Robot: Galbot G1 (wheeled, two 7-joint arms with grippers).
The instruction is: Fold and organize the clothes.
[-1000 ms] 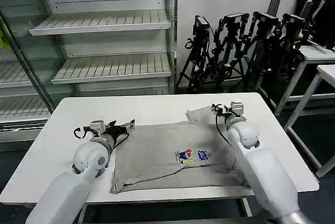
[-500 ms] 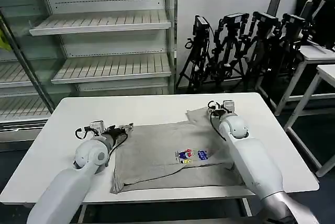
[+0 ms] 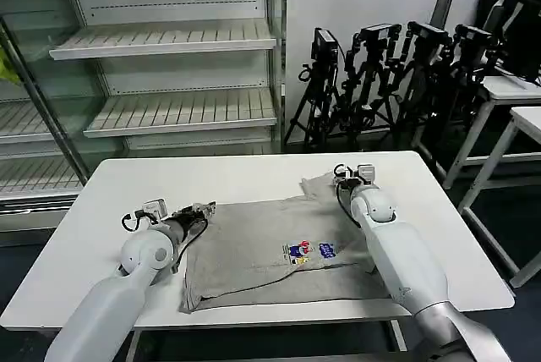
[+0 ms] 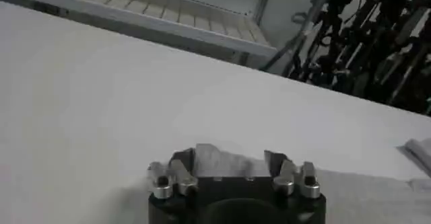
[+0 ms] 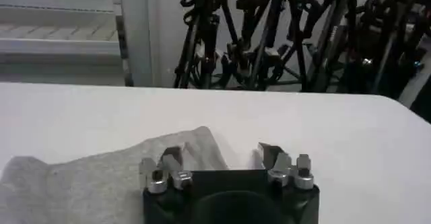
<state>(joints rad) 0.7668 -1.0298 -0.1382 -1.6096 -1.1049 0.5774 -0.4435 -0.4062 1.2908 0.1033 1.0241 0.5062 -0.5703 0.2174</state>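
Head view: the T-shirt lies spread flat, print up, on the white table, its body stretched across the middle and nearer part of the top. One sleeve points toward the far right side, the other toward the left. It is not yet folded, so I judge I am at the start, taking hold of the two sleeve ends so they can be turned inward over the body.

My left gripper sits low at the shirt's left sleeve edge. From my left wrist camera, the fingers stand apart with a peak of grey cloth between them, not clamped as far as I can judge.

My right gripper is at the far right sleeve. In my right wrist camera its fingers are spread, the sleeve tip lying at the gap and under one finger, so nothing is gripped.

Behind the table stand shelves and a row of tripods.
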